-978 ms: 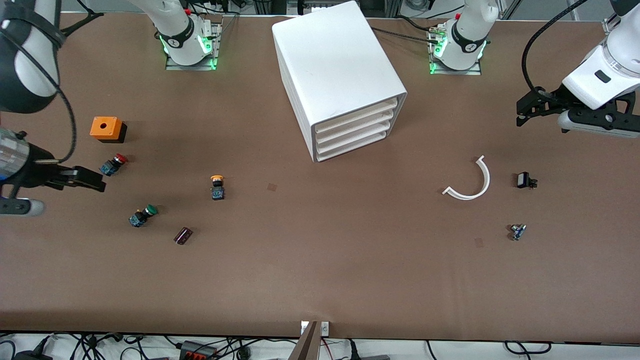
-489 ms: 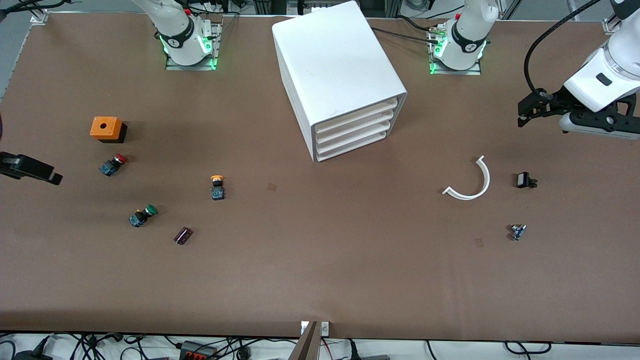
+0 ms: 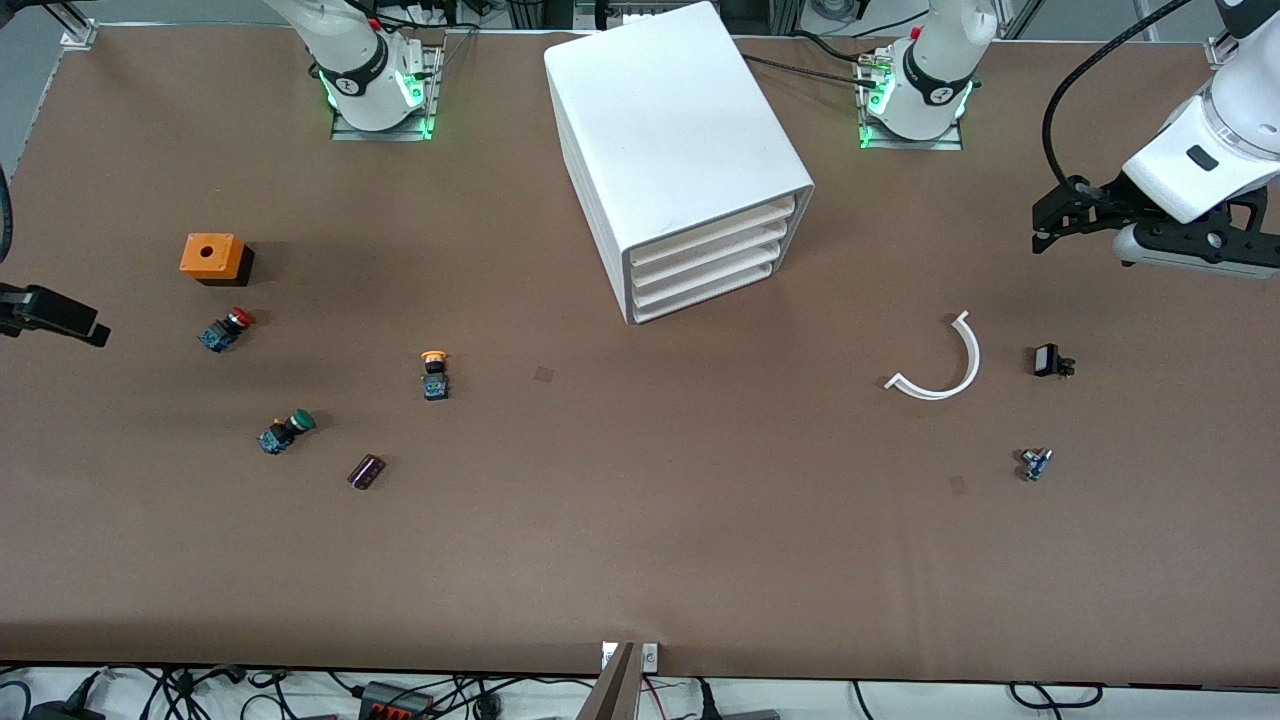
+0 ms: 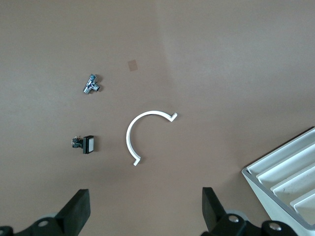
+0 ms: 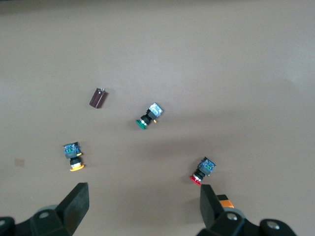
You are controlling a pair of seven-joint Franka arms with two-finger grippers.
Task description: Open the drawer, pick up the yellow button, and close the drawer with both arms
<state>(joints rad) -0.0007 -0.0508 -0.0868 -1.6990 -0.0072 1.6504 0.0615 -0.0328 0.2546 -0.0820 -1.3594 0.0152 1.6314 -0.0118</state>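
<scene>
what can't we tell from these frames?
- Drawer contents: shut in the front view; the left wrist view cuts the cabinet at its edge.
- Right gripper: cropped by the front view's edge; only the fingers' open tips show in the right wrist view.
- Left gripper: open, arm cut by the frame edge.
- Small metal part: too small to identify in the front view alone.

Front cam high, facing arms; wrist cams look down, probably lower.

3 btns (image 3: 435, 373), 1 cabinet (image 3: 675, 150), 4 drawers (image 3: 712, 236), 1 orange box (image 3: 213, 256)
</scene>
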